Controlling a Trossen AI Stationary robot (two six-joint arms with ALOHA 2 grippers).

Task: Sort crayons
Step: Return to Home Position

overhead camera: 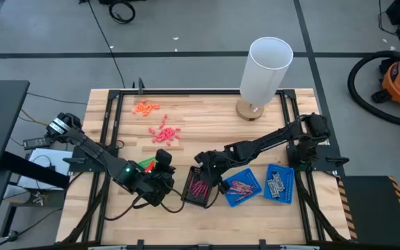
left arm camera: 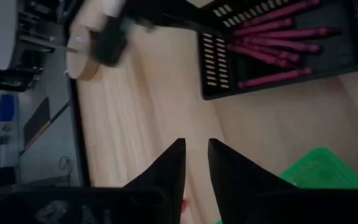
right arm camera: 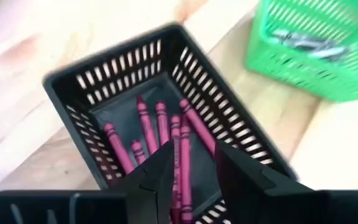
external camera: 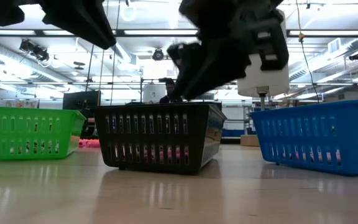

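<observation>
Evidently, the right gripper (right arm camera: 192, 149) is held released over the central black bin (right arm camera: 114, 53), crayons (right arm camera: 143, 124) deposited, while the left gripper (left arm camera: 195, 144) is parked lower-left.

From above, we see only a sliver of the green bin (overhead camera: 146, 165); the left hand (overhead camera: 165, 170) and its arm cover the rest. Under the right hand (overhead camera: 201, 167), the crayons (overhead camera: 200, 187) in the black bin (overhead camera: 187, 192) are too small for us to count. At worktop height both hands run off the top edge, and what lies in those two bins shows only as smudges through their slots. In the right wrist view, that hand's fingers (right arm camera: 160, 171) cover the crayons' near ends, and the green bin beyond is cropped.
</observation>
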